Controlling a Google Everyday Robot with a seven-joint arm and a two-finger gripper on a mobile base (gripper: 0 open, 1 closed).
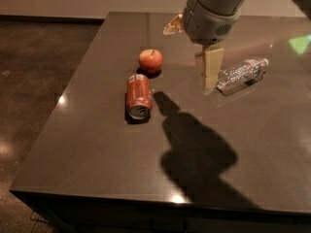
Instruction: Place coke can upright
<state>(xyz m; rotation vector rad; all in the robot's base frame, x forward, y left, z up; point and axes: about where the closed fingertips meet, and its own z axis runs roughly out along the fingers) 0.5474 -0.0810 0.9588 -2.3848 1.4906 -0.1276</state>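
The gripper [210, 79] hangs pale, pointing down, well above the dark table [97, 149]; whether it's spread or closed I can't tell from here. Just beside it on the right lies one clear water bottle [240, 74], on its side. Off to the left, one coke can [138, 95] lies flat, its silver top toward me, with one red apple [150, 60] just behind it.

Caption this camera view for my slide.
Gripper hovers above table between water bottle and apple; coke can lies sideways.
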